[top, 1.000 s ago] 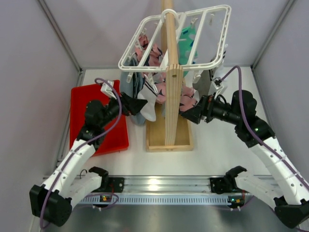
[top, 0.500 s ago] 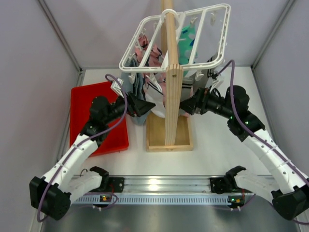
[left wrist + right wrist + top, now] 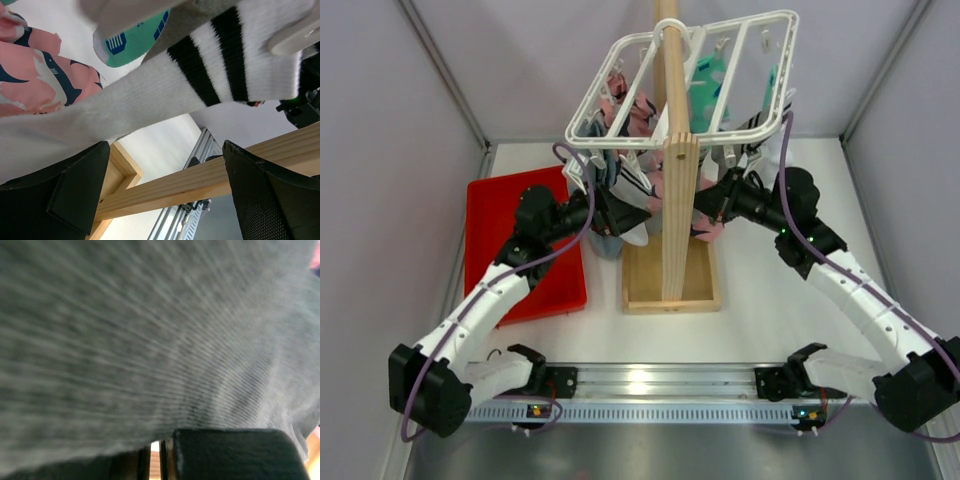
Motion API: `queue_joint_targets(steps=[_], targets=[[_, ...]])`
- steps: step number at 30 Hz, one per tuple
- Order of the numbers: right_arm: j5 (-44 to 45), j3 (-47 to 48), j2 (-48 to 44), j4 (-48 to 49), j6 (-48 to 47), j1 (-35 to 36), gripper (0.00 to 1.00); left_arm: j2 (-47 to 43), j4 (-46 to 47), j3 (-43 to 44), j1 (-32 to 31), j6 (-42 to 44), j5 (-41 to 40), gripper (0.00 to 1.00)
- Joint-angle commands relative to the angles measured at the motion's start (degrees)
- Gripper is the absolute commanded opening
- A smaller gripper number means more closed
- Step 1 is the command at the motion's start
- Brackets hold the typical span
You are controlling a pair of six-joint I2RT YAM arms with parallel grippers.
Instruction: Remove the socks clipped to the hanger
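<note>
Nearest of all, along the near edge: a silver rail (image 3: 650, 385) with both arm bases on it.

A bit farther, on the left: a red tray (image 3: 565, 275), flat on the table, partly under the left arm. In the middle: a wooden box base (image 3: 670, 290) with a tall wooden post (image 3: 680, 220) standing straight up from it.

Farther again, left of the post: the left gripper (image 3: 625, 215), pointing right, with jaws wide apart and nothing between them. Just above that gap, in the left wrist view: a white sock with black stripes (image 3: 175, 85), stretched slanting across, close over both black fingers (image 3: 55, 195) but not pinched. Behind it, a pink cloth with blue sharks (image 3: 40, 70).

Right of the post: the right gripper (image 3: 705, 215), pointing left, tucked in among the hanging things. Almost nothing in the right wrist view but a grey sock (image 3: 150, 330), very close and blurry, with one dark finger (image 3: 230, 450) below it. Closed there.

Farthest and highest: the white hanger (image 3: 740, 128), tilted, hooked on the post. Under it a teal sock (image 3: 708, 90), clipped on.
</note>
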Motion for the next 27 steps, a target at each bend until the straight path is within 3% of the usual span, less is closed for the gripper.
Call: queue_joint_targets(steps=[1, 5, 14, 27], targets=[[-3.97, 0.47, 0.15, 10.76, 5.28, 1.12, 0.0, 0.73, 2.73, 1.9, -0.93, 2.51, 2.53, 0.98], [-6.34, 1.26, 1.03, 15.07, 10.99, 1.38, 0.0, 0.82, 2.73, 1.02, -1.37, 2.96, -1.68, 0.98], [-11.0, 1.79, 4.72, 23.78, 19.62, 2.79, 0.0, 3.9, 2.81, 4.89, -2.16, 2.96, -0.46, 0.98], [-7.32, 4.25, 6.48, 19.83, 16.29, 8.24, 0.0, 5.91, 2.9, 9.19, -3.65, 0.33, 0.42, 0.98]])
